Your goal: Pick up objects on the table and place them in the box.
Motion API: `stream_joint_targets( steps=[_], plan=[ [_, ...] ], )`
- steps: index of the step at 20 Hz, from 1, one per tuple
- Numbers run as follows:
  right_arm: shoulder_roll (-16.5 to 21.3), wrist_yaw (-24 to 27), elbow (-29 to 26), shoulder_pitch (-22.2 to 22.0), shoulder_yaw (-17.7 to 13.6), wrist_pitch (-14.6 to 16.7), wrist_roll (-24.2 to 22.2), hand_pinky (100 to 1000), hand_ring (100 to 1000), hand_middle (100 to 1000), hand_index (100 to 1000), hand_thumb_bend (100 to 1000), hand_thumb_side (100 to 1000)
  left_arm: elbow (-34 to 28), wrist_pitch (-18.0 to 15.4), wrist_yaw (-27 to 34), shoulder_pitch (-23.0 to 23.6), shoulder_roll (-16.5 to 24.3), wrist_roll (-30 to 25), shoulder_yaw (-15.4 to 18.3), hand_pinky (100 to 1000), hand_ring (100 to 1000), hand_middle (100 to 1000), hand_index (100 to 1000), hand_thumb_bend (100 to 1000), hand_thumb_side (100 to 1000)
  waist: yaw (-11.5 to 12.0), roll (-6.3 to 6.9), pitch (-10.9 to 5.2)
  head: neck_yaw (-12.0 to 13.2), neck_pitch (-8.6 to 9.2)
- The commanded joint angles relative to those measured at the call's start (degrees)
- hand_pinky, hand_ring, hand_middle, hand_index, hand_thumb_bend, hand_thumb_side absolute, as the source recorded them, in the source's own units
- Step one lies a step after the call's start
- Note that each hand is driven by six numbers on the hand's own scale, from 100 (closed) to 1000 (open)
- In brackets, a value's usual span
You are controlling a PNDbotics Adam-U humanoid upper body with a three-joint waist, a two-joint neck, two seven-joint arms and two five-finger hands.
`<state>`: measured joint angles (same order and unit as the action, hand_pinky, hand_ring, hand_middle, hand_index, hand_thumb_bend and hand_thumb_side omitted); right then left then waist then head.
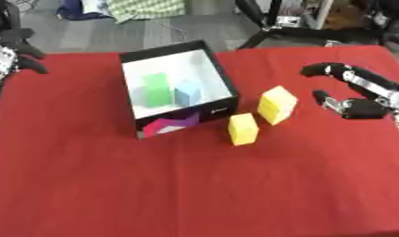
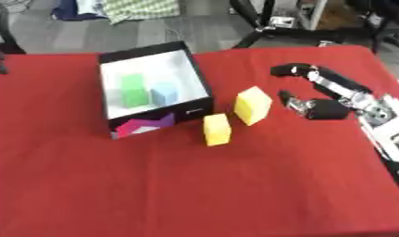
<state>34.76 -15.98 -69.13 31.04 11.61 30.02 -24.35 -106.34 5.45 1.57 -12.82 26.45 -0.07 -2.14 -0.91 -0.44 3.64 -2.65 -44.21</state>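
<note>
The left hand (image 1: pixel 9 54) is mostly cut off at the upper left edge; you only get a dark bit with some silver over the red cloth, and I honestly can't tell what its fingers are doing; in the right eye view it's barely a dark sliver. The front wall of the box (image 1: pixel 224 78) has a pink and purple pattern that's too blurry to read, plus a small white mark I can't make out.

The table (image 1: pixel 194 185) is covered in a smooth red cloth, matte and flat; the box is black outside and white inside, open on top, sitting a bit askew. Inside it are a green block (image 1: pixel 156 89), tall and upright, and a light blue block (image 1: pixel 187 93), shorter, right beside it. Outside, near the box's front right corner, are two plain yellow cuboids with sharp edges: the small yellow block (image 1: pixel 244 129), just beside the box front, and the larger yellow block (image 1: pixel 277 105), which looks tipped up on an edge; the two sit close together, though I can't tell if they touch.

The right hand (image 2: pixel 324 107) comes in from the right, black with silver joints; fingers (image 2: pixel 293 69) and thumb are spread wide in a C shape facing the larger yellow block, holding nothing and touching nothing; there's clear red cloth between it and the block.
</note>
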Motion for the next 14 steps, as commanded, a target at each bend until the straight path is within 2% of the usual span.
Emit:
stream_joint_targets(
  steps=[1, 4, 9, 14],
  plan=[
    [-1.6, -4.2, 3.4, 2.0, -1.4, 1.9, 0.8, 1000, 984, 937, 979, 100, 790, -1.0, 0.0, -0.5, 0.4, -1.0, -0.7, 0.9, 775, 537, 568, 844, 159, 903, 0.2, 0.83, 0.26, -0.4, 0.1],
    [-3.9, -7.3, 6.2, 2.8, -2.5, 3.0, 2.8, 1000, 1000, 954, 984, 100, 834, -0.4, 0.2, -0.7, 1.5, -2.4, -0.9, 1.0, 774, 535, 565, 844, 155, 913, 0.5, 0.97, 0.37, -0.6, 0.1],
    [-6.6, -11.2, 10.1, 3.7, -3.6, 4.0, 5.7, 1000, 1000, 960, 987, 100, 853, 0.2, 0.3, -1.0, 2.6, -3.5, -1.1, 1.1, 773, 533, 563, 844, 153, 920, 0.8, 1.02, 0.41, -0.8, 0.1],
    [-8.2, -13.7, 11.6, 4.4, -3.7, 4.8, 7.2, 1000, 1000, 960, 989, 100, 857, 0.4, 0.3, -1.2, 2.8, -4.1, -1.4, 0.9, 773, 533, 562, 844, 152, 923, 1.0, 1.04, 0.4, -1.0, 0.1]
  ],
)
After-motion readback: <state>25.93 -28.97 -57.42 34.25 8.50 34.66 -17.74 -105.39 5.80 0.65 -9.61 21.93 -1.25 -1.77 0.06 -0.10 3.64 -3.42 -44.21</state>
